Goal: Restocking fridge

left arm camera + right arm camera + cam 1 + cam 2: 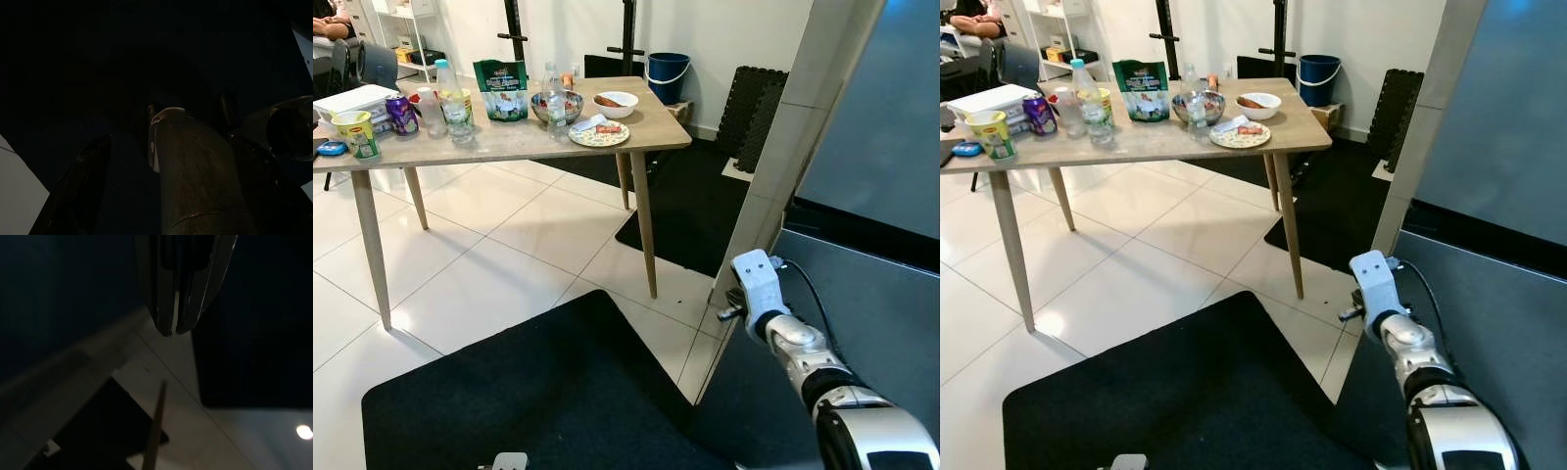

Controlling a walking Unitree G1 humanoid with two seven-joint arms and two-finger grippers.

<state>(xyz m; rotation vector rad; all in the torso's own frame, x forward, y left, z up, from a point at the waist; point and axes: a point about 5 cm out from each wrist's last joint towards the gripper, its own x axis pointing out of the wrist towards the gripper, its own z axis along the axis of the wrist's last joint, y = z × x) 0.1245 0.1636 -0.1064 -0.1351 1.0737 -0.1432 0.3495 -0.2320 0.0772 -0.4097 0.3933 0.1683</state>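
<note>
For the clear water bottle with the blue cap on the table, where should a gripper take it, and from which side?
Grip the water bottle around its mid body, coming level from the table's near edge. It stands upright, taller than the purple can and cup beside it, and that front side looks unblocked.

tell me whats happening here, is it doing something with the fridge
The robot stands close to the dark fridge, its right arm stretched low along the pale edge of the door; whether the tool grips anything cannot be told. The food waits on the wooden table across the tiled floor: a green bag, water bottles, a steel bowl, a white bowl and a plate. Nothing is being carried yet.
</note>
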